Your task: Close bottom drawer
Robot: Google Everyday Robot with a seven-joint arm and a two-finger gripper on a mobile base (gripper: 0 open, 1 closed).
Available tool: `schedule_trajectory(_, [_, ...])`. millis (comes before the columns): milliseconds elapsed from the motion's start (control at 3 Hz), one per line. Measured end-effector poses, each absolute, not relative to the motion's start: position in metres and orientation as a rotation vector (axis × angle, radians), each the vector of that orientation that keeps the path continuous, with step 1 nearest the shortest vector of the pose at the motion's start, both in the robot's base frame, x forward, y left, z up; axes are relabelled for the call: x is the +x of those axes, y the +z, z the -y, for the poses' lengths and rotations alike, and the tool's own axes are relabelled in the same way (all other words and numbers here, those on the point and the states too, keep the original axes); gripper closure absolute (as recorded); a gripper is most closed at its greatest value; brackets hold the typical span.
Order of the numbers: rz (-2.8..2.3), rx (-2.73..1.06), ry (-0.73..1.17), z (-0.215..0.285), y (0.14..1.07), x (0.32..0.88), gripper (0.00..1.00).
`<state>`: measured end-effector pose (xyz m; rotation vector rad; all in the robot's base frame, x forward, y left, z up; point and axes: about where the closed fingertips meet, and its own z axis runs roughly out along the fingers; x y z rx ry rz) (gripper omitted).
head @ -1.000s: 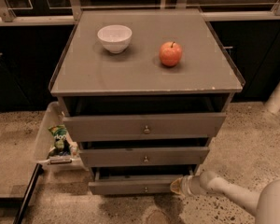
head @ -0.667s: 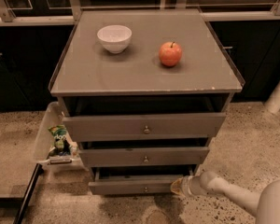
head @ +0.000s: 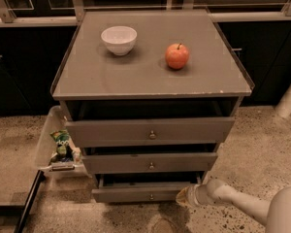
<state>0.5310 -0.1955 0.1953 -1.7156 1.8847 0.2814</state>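
The bench [head: 136,79] is the flat grey top of a drawer cabinet, with a raised lip along its sides. Two things rest on it. A white bowl [head: 119,39] sits upright toward the back left. A red apple [head: 177,56] stands stem up, right of centre and well apart from the bowl. The cabinet stands on a speckled floor [head: 262,144]. A clear plastic bin [head: 44,142] lies on the floor against the cabinet's left side, with a green packet [head: 62,142] inside. The gripper [head: 186,196] hangs low over the floor, at the right end of the bottom drawer [head: 136,194].
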Motion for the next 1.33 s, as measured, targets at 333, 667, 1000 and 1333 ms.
schedule_trajectory(333, [-1.903,-1.751,0.328,0.188,0.172,0.535,0.11])
schedule_trajectory(667, [-1.903,-1.739,0.292,0.196,0.175,0.551,0.00])
schedule_trajectory(1000, [-1.903,-1.744,0.284,0.194,0.175,0.549,0.00])
schedule_trajectory(1333, [-1.908,-1.750,0.213,0.213,0.187,0.533,0.00])
